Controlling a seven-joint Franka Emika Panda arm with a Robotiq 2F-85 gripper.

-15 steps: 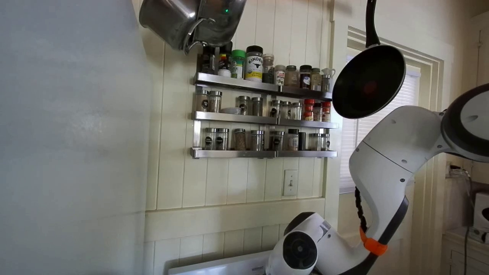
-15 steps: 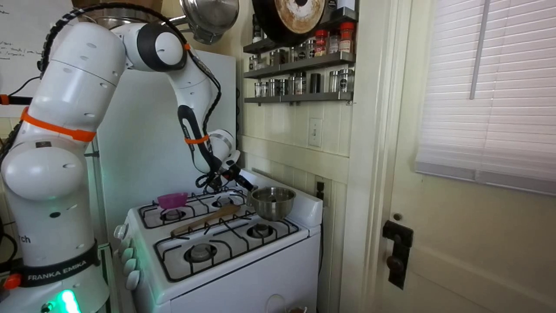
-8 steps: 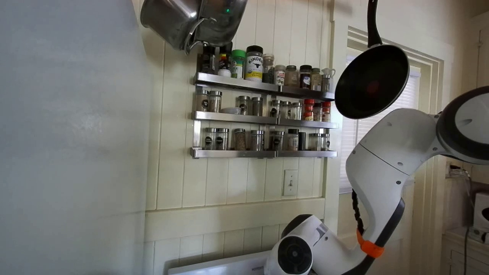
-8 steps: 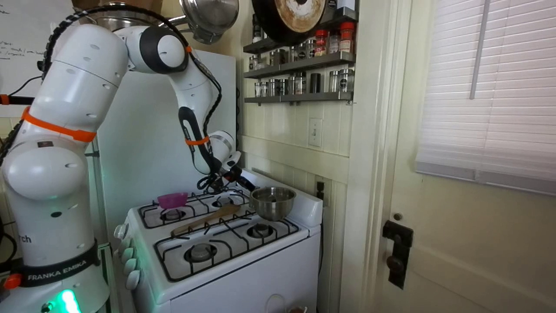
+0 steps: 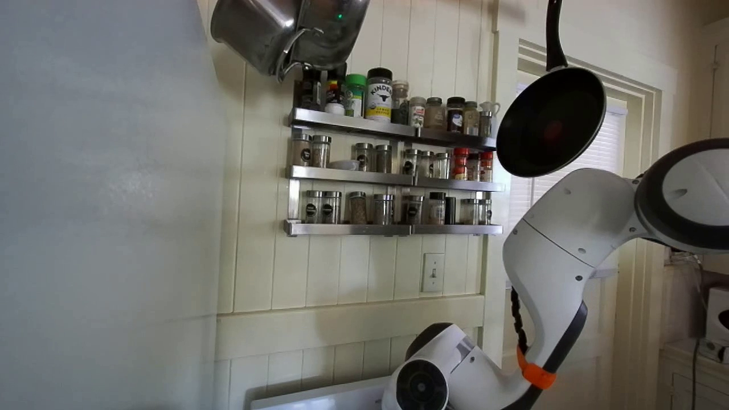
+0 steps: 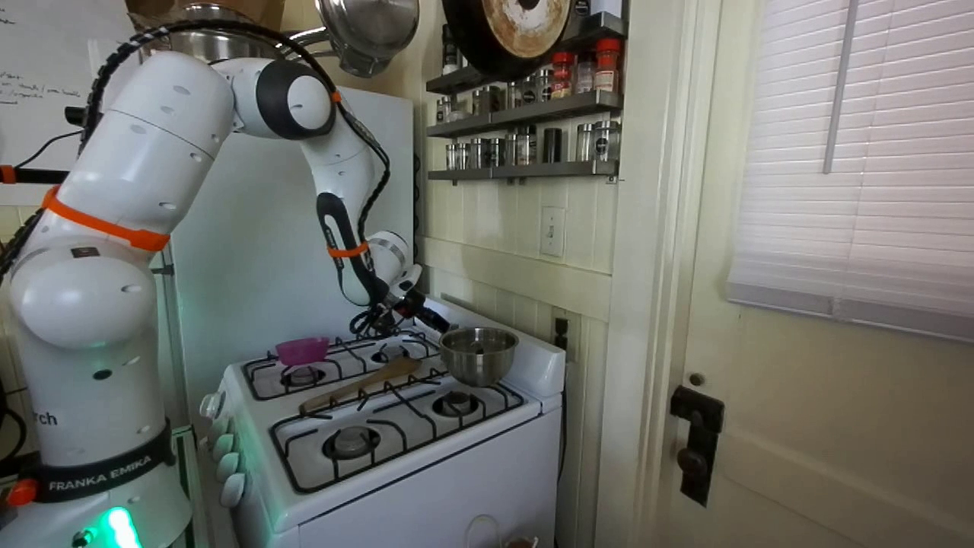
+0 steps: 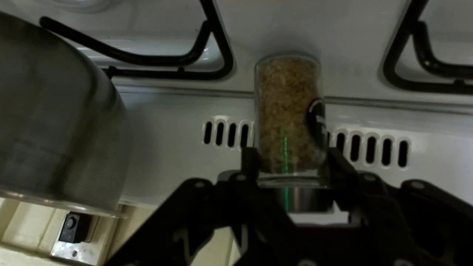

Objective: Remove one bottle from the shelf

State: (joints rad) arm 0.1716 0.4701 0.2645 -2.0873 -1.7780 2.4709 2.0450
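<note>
In the wrist view, a glass jar of brown grains with a black label and a metal lid stands between the black fingers of my gripper. The fingers press both sides near its lid end. Its base points at the white stove top; I cannot tell whether it touches. In an exterior view, the gripper is low over the back of the stove beside the metal bowl, and the jar cannot be made out. The wall shelf holds several bottles and jars on its levels; it also shows in an exterior view.
The metal bowl stands on the stove and also shows close by in the wrist view. A pink bowl and a wooden spoon lie on the grates. A pan and pots hang above.
The arm has lowered a little and shifted left in an exterior view; the gripper has moved slightly right in an exterior view. The hanging pan swings slightly. Shelf items have not moved.
</note>
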